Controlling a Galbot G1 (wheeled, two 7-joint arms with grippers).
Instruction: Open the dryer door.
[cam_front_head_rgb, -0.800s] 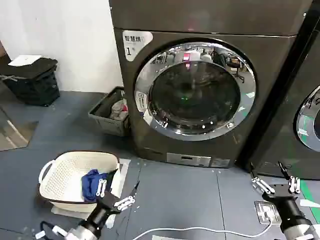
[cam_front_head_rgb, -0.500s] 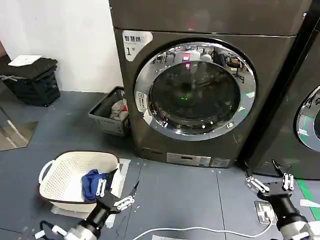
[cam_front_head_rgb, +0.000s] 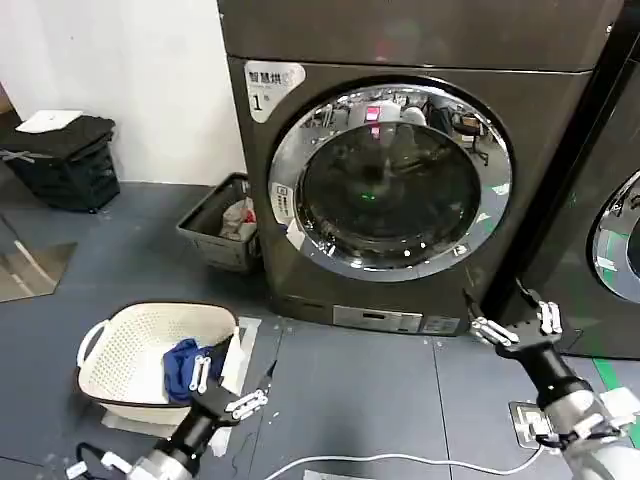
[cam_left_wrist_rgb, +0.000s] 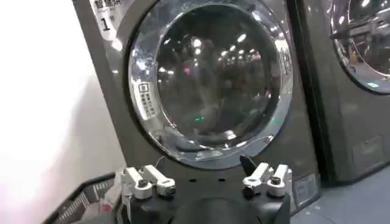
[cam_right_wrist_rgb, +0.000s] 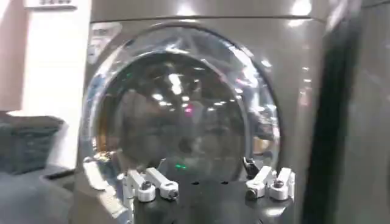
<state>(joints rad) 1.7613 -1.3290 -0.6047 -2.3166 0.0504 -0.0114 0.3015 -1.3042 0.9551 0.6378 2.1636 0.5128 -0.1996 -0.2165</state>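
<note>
Low at the machine's front right corner, the right gripper (cam_front_head_rgb: 512, 321) hovers with fingers spread wide, holding nothing, just below the dryer door (cam_front_head_rgb: 390, 180). That round chrome-rimmed door sits shut, filling the machine's front. Beside a white basket (cam_front_head_rgb: 140, 345), the left gripper (cam_front_head_rgb: 226, 387) waits open and empty.

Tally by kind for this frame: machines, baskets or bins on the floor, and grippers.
Machines: 2, the dryer with its shut door, and the black machine beside it
Baskets or bins: 3, the white basket, the grey bin, the black crate
Grippers: 2, left gripper, right gripper, both open
Total: 7
</note>
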